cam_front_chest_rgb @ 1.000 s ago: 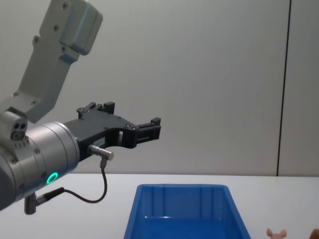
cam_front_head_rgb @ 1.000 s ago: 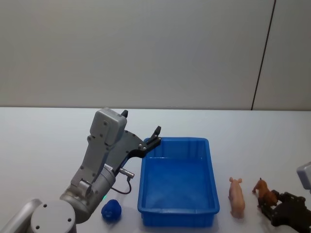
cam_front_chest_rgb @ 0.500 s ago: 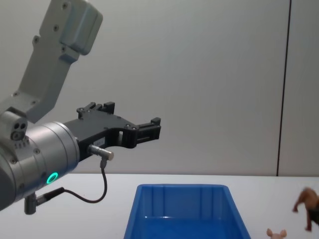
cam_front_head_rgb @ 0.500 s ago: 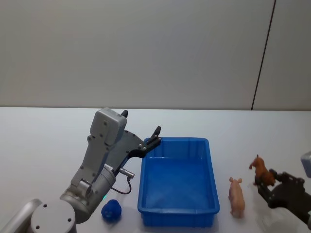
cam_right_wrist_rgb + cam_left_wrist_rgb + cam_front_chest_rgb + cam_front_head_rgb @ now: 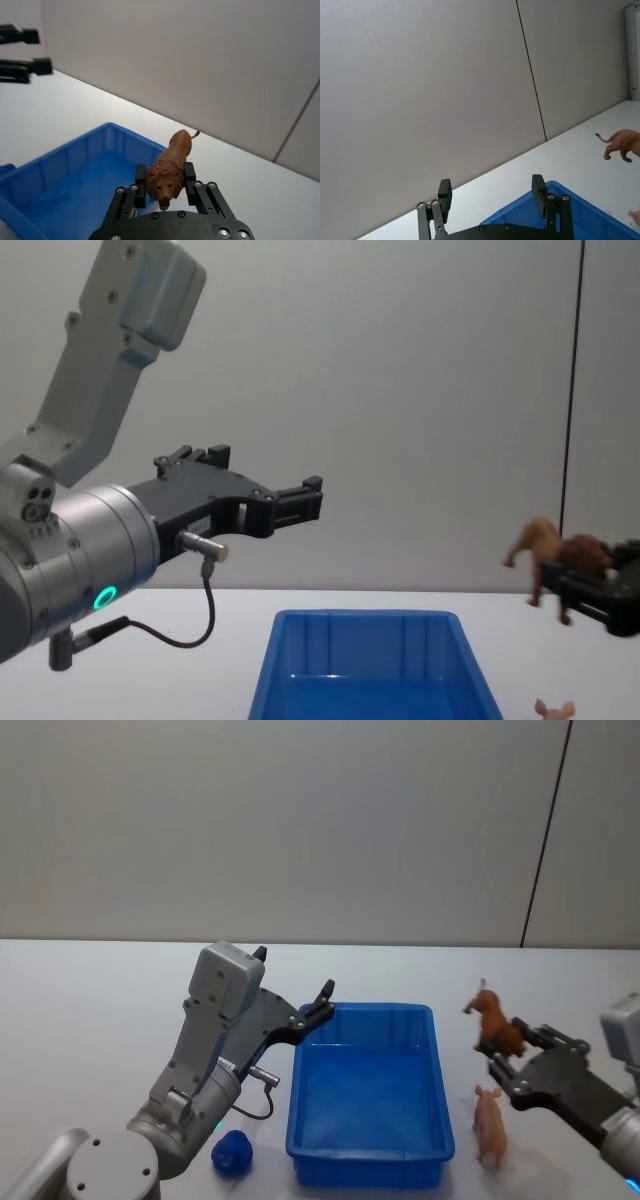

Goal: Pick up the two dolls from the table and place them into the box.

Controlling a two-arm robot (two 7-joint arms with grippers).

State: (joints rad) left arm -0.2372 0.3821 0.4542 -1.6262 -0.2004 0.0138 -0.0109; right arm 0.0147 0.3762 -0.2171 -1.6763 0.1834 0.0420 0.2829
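Now right gripper (image 5: pixel 165 185) clamped on brown lion (image 5: pixel 175 152), nr box (image 5: pixel 60 165); left gripper (image 5: pixel 491 190) apart.

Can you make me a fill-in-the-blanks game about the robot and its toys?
1. The brown toy in the right gripper is a ____.
2. The pink pig lies on the ____.
3. The fuzzy ball and the box are both the colour ____.
4. The left gripper hangs over the box's far corner with its fingers ____.
Missing words: lion, table, blue, open.
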